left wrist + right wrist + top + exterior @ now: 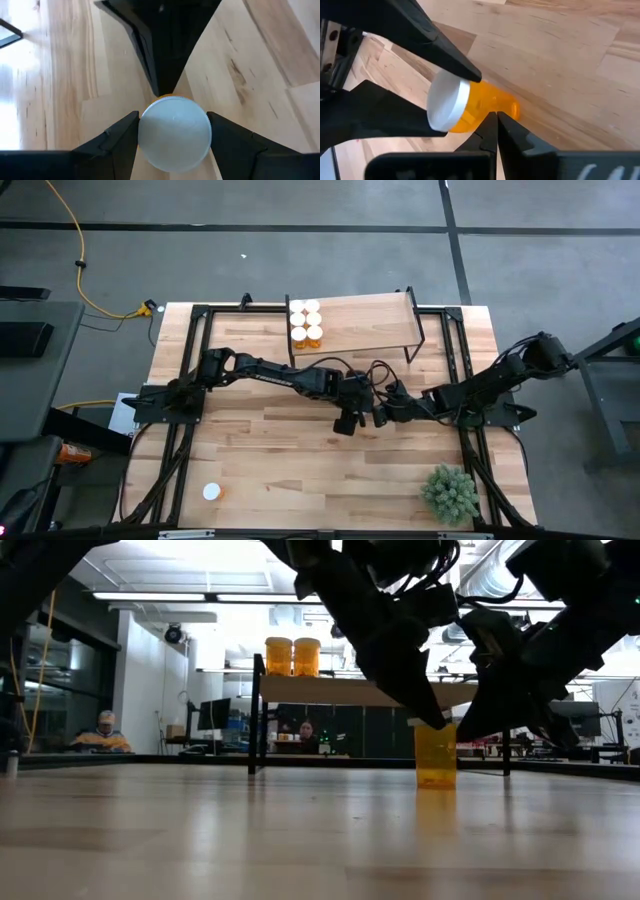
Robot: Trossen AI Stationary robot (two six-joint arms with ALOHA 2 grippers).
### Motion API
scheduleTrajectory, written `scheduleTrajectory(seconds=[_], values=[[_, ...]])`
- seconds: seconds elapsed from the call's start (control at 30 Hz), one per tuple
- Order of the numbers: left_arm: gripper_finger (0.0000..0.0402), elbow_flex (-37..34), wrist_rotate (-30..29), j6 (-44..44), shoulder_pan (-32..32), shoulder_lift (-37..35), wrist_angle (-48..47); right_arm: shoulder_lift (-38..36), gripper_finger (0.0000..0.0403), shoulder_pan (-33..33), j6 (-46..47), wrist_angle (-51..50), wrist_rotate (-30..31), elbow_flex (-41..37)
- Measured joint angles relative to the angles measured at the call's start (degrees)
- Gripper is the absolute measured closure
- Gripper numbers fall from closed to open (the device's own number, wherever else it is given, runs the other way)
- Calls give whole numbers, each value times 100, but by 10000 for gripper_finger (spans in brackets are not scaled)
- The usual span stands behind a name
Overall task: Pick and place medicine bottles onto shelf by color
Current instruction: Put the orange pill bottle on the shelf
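One medicine bottle (435, 755), orange with a white cap (174, 134), stands upright on the tabletop at mid-table. My left gripper (172, 125) reaches in from the left and is shut on its cap. From the right comes my right gripper (496, 117), fingers shut, with its tips at the bottle's orange wall (492, 107). Several more medicine bottles (306, 322) stand on the left end of the shelf (365, 320) at the far edge. Another bottle (212, 492) sits near the front left corner. My left gripper pinches the round cap by its rim (142, 131), one finger (122, 132) on each side. The fingers slant down from the table's left. The bottle stands upright with its bottom (435, 783) on the table. My right gripper's shut tips reach the orange wall just below the cap (487, 111), slanting down from the table's right. Whether they touch it I cannot tell.
A small green plant (450, 493) stands at the front right. The shelf's black legs (412, 340) rise just beyond the two grippers. Black frame rails (190, 370) run along both sides of the table. Bare wood lies between the grippers and the near edge.
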Motion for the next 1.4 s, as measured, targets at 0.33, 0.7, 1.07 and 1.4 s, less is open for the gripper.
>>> scheduleTrajectory(seconds=[0.33,0.7,1.07,1.4], values=[[195,0,-12,-2,2,0,133,0,403,1,-2,66,-26,0],[195,0,224,-2,-5,0,112,2,403,2,-3,152,-44,0],[195,0,-93,-3,-22,0,3,2,403,2,-155,203,-42,0],[195,7,-77,-2,-9,-2,-211,2,403,1,-153,207,-42,0]])
